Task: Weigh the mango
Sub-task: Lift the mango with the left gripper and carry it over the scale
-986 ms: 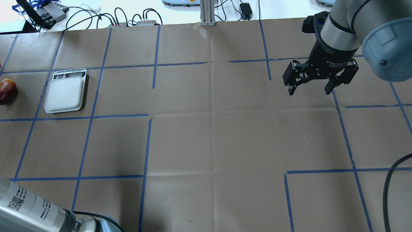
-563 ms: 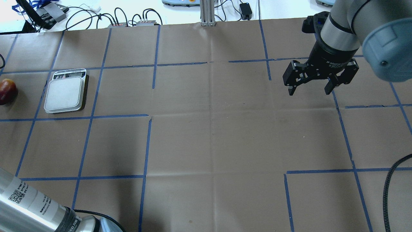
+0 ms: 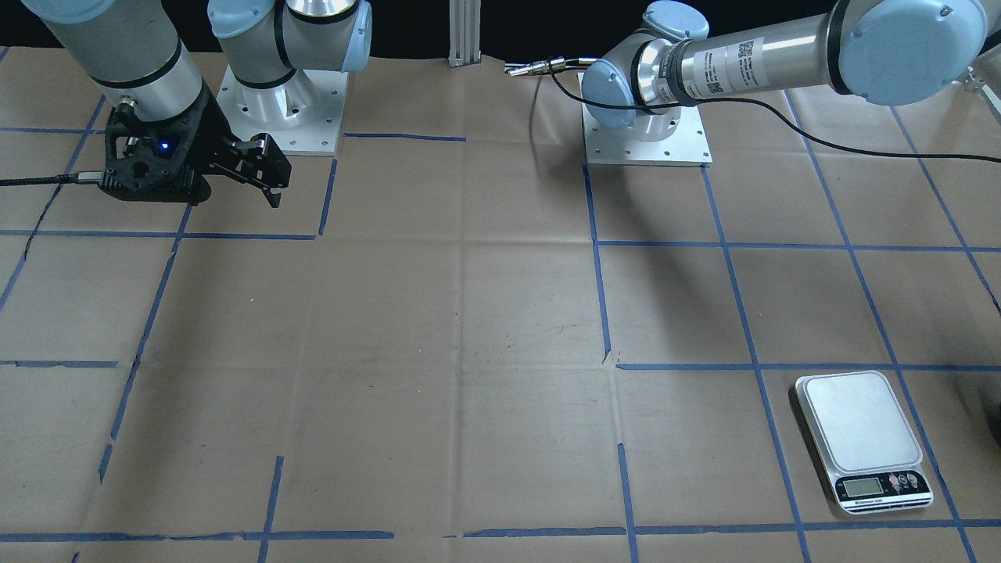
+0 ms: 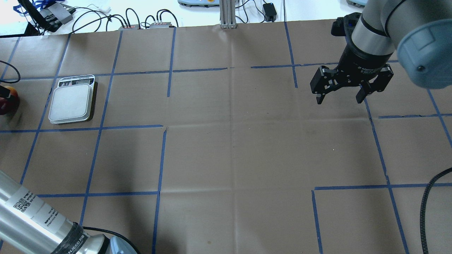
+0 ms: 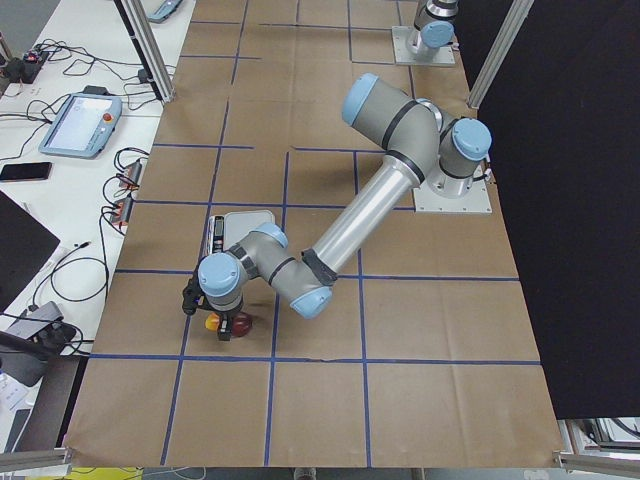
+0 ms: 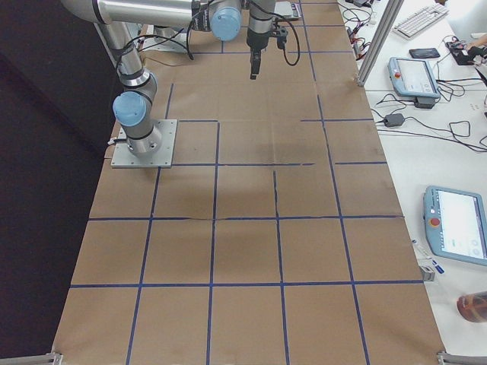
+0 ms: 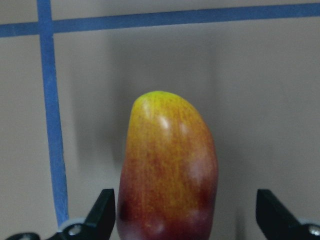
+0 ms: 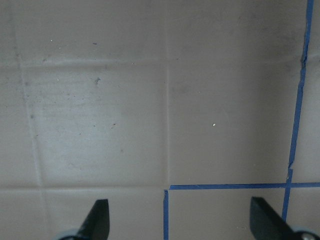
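The mango (image 7: pixel 167 170), dark red shading to yellow at its far end, lies on the brown paper at the table's far left, left of the scale, and shows at the overhead view's left edge (image 4: pixel 3 104). My left gripper (image 7: pixel 185 202) is open and straddles the mango's red end, one finger on each side with gaps to the skin. In the exterior left view the gripper (image 5: pixel 213 312) sits low over the mango (image 5: pixel 233 323). The white scale (image 4: pixel 71 103) is bare. My right gripper (image 4: pixel 339 97) is open and empty, hovering far to the right.
The scale also shows in the front-facing view (image 3: pixel 860 426), display toward the operators' side. Blue tape lines cross the brown paper. Cables and boxes (image 4: pixel 141 21) lie beyond the table's far edge. A black cable (image 4: pixel 429 197) hangs at the right.
My left arm has come down, and a black part of its gripper now overlaps the mango at the overhead view's left edge. The right arm has not moved.
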`<state>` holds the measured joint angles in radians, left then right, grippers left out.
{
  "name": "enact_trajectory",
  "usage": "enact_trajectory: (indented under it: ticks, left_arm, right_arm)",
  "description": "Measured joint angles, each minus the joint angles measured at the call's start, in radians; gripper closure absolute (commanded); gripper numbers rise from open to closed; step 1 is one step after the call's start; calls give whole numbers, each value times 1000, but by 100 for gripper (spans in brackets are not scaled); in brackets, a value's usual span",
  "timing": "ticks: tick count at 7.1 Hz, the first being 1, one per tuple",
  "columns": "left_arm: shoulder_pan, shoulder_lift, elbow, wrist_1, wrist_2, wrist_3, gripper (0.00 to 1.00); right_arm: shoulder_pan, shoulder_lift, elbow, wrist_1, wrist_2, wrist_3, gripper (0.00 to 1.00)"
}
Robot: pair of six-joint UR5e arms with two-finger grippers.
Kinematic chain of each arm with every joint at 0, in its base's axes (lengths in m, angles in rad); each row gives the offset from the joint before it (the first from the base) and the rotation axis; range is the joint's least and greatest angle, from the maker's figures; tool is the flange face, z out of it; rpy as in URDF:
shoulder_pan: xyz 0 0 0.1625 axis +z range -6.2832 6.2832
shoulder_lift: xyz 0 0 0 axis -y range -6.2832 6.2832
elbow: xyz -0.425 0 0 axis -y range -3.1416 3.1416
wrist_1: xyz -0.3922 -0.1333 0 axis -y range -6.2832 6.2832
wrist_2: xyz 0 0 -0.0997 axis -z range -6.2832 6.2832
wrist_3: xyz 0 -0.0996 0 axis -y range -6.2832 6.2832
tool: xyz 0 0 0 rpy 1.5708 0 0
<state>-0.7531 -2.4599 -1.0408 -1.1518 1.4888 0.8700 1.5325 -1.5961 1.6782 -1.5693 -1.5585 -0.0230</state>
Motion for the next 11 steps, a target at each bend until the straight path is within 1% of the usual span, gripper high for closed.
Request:
enact_trajectory:
  ticks: [2, 3, 4, 6, 7, 8, 11]
  left_arm:
    - [-2, -20, 4, 2, 6, -5, 1]
    - [-5, -22, 6, 3, 3, -16, 5]
    - [-7, -22, 6, 5, -3, -28, 15]
    - [-8, -22, 7, 10, -6, -39, 43]
    - [-8, -21, 7, 11, -5, -44, 65]
    - [-8, -19, 7, 10, -1, -53, 75]
    - [-9, 14, 9, -15, 7, -78, 76]
  right_arm:
    - [0, 0, 0, 0, 0, 0, 0]
    - [0, -1, 0, 0, 0, 0, 0]
    - [0, -1, 0, 0, 0, 0, 0]
    - [0, 0, 0, 0, 0, 0, 0]
    - [0, 0, 0, 0, 0, 0, 0]
    - [0, 0, 0, 0, 0, 0, 0]
    - [0, -1, 0, 0, 0, 0, 0]
